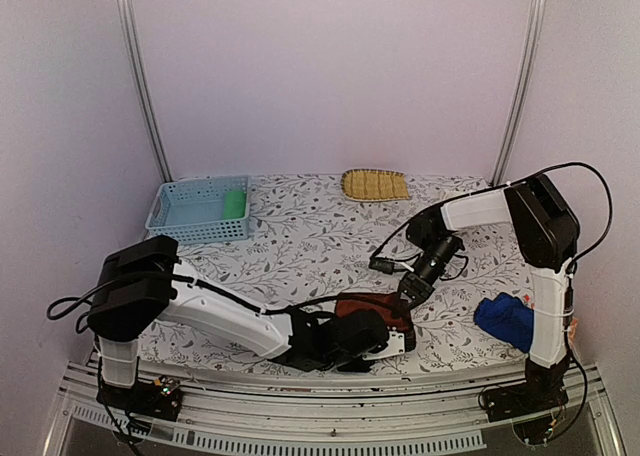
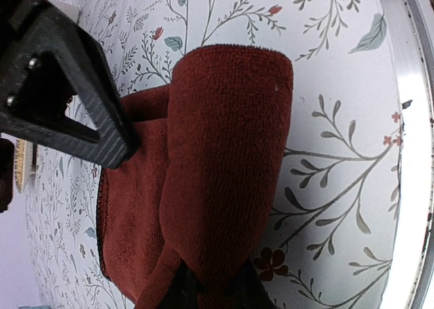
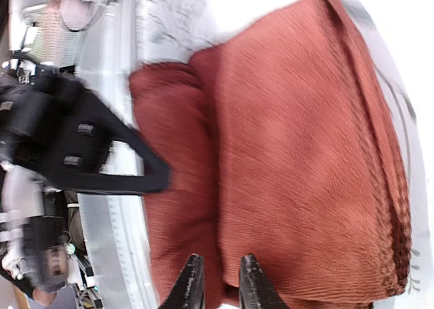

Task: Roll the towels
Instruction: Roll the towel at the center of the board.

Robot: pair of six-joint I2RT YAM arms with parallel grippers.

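The dark reddish-brown towel (image 1: 362, 309) lies near the table's front edge, partly rolled, with a thick fold along one side (image 2: 224, 153). My left gripper (image 1: 392, 338) is shut on one end of that roll (image 2: 213, 289). My right gripper (image 1: 411, 294) is closing its narrow jaws on the towel's fold at the other end. The royal blue towel (image 1: 505, 319) lies crumpled at the right by the right arm's base. The green towel (image 1: 234, 204) sits rolled in the basket. The orange towel is mostly hidden behind the right arm.
The pale blue perforated basket (image 1: 190, 216) stands at the back left. The yellow straw tray (image 1: 374, 184) lies at the back middle. The metal front rail (image 2: 413, 153) runs close beside the towel. Each gripper's black finger shows in the other's wrist view.
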